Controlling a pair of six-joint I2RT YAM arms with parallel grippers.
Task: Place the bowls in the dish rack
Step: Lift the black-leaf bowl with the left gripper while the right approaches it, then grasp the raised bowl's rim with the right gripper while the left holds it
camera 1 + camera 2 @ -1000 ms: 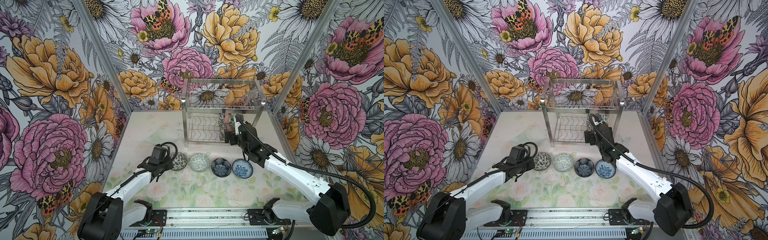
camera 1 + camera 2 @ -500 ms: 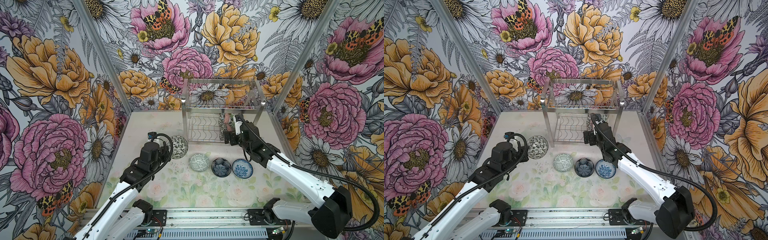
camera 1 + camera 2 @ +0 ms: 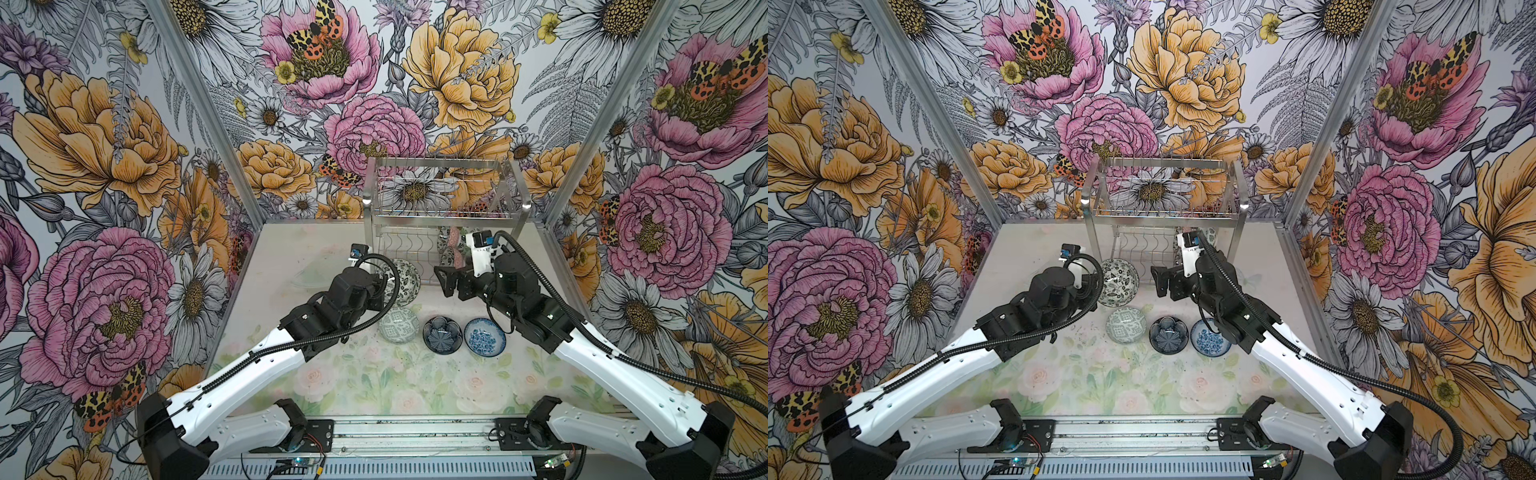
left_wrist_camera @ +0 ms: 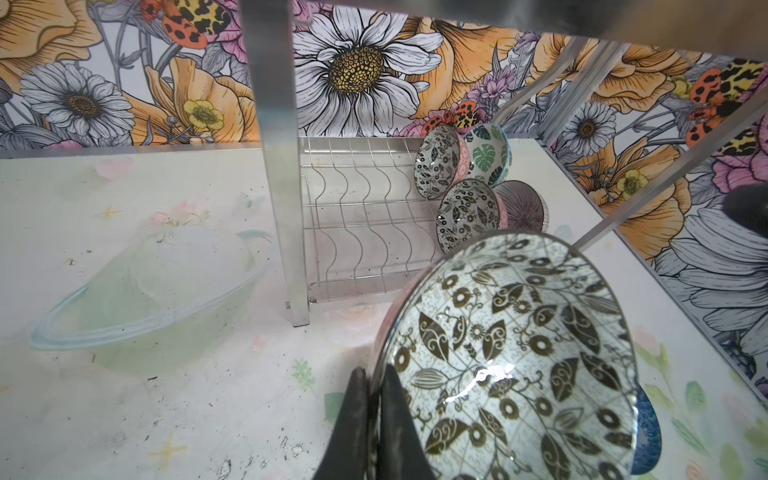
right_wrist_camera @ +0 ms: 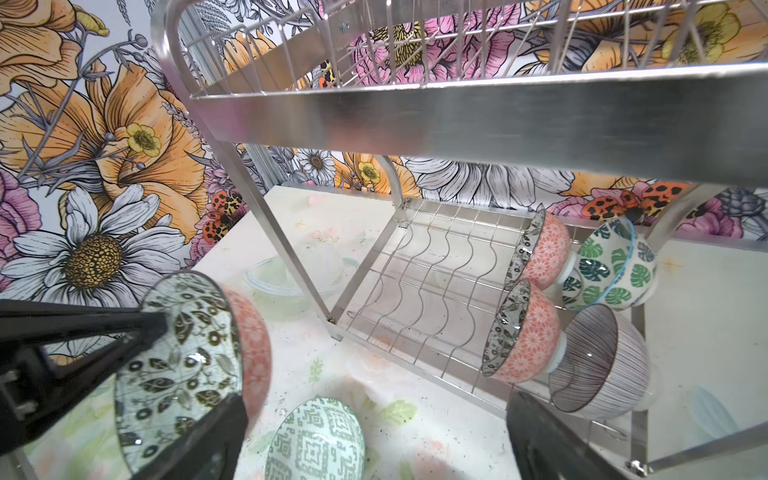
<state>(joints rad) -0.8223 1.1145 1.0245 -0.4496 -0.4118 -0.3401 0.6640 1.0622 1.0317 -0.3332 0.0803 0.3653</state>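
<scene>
Closest, in front of the two-tier stainless steel wire dish rack (image 3: 444,210), a pale-green geometric ceramic bowl (image 3: 398,327), a dark blue petal bowl (image 3: 442,334) and a blue floral bowl (image 3: 484,336) sit upright on the bench (image 3: 353,386). Just above them, before the rack's lower shelf, the left hand (image 4: 372,382) pinches only the rim of a leaf-patterned pink-backed bowl (image 4: 511,365) tipped on edge. So thin a grip may let it swing or slip, and a fall would likely strike the geometric bowl. The right hand (image 3: 448,284) gapes empty close beside, so a crossing move could bump it. Farther in, the rack's front leg and upper tier leave a tight entry, and four racked bowls (image 4: 467,216) at the shelf's right end could be knocked.
</scene>
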